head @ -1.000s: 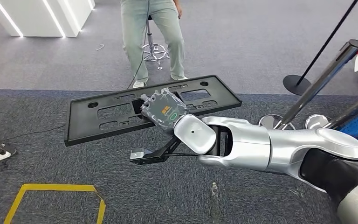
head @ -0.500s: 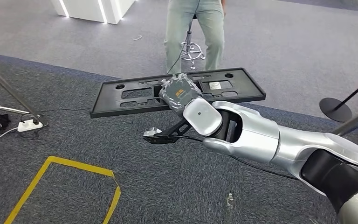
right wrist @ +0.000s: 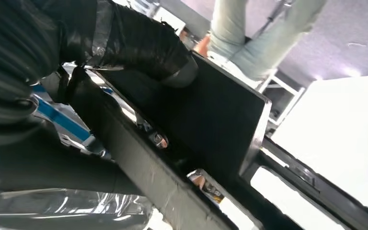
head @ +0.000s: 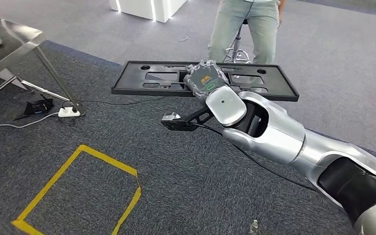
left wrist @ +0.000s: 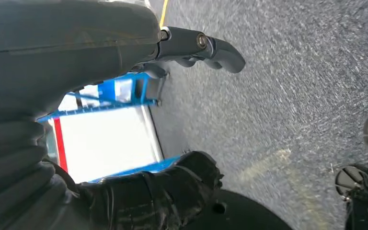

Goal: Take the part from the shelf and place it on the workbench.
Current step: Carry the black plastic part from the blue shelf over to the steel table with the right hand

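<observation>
**Right robot hand carries the part above the carpet**

We see the right robot hand [head: 205, 78], wrapped in a clear film, closed on the part [head: 142, 83], a long flat black panel with cut-outs. The grip sits on the panel's near edge, about midway along its length, and the panel lies roughly level in the air, well above the floor. In the right wrist view the dark fingers [right wrist: 143, 40] curl over the black panel [right wrist: 211, 120] from one side and the thumb presses from the other.

The silver right arm [head: 274, 132] reaches in from the lower right, stretched forward.

The left robot hand [left wrist: 191, 45] appears in its own wrist view with the fingers apart and nothing between them; behind it we see grey carpet and a blue frame [left wrist: 115, 96].

Further out, a steel worktop [head: 10, 44] stands at the far left on slanted legs, well apart from the panel. A power strip [head: 68, 112] lies by its leg. Yellow tape [head: 85, 188] marks a square on the carpet. Behind the panel stands a person [head: 247, 27] in pale trousers, beside a stool [head: 235, 46].
</observation>
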